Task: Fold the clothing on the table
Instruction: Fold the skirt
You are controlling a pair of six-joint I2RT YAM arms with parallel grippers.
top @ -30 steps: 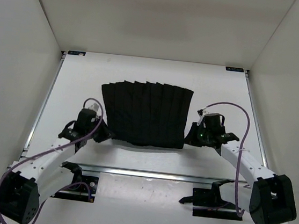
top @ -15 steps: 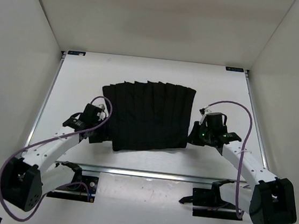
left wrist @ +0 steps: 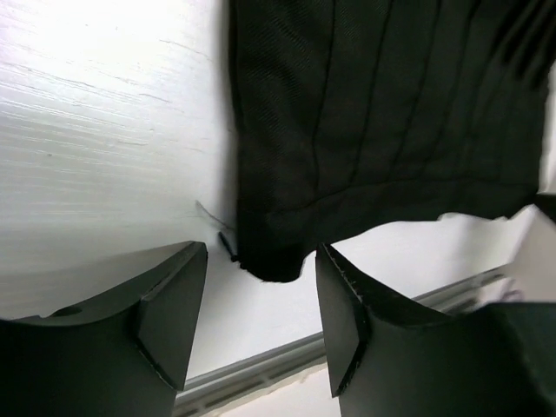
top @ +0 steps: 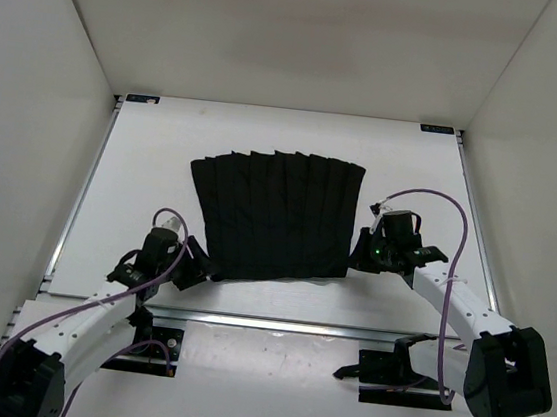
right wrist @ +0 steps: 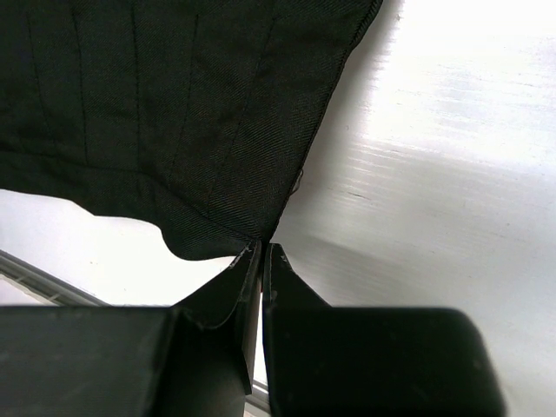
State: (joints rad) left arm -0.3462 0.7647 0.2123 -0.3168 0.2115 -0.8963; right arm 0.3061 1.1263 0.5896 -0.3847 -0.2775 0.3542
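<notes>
Left wrist view: left gripper (left wrist: 261, 265) stands open, straddling the near-left corner of the clothing (left wrist: 373, 104) without clasping it. Right gripper (right wrist: 261, 254) is pinched shut on the near-right corner, probably anchoring that hem. Clothing lies spread mid-way across the table (top: 144, 153), not yet folded.

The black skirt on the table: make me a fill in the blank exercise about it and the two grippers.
The clothing is ____ in colour.
The left gripper stands ____, by one near corner.
The right gripper is ____ on the other near corner.
Missing words: black; open; shut.
</notes>
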